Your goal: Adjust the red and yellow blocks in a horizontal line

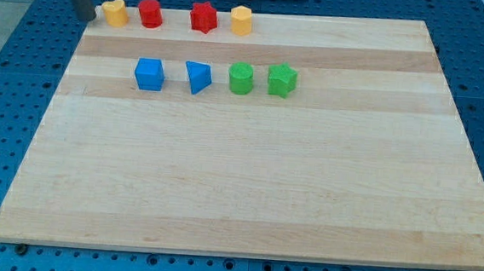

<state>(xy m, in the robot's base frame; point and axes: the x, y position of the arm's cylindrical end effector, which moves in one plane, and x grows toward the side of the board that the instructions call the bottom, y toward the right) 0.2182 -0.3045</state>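
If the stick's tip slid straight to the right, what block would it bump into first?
My tip sits just left of the top row, so it would probably meet the yellow block first, then the red cylinder behind it. Depth is hard to judge from one view.

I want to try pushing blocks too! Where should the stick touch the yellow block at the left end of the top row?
There are no fingers, so I'd push, not grip. My tip sits just left of that yellow block, so its left face is probably easiest. Pushing there slides it right, toward the red block beside it, along the row.
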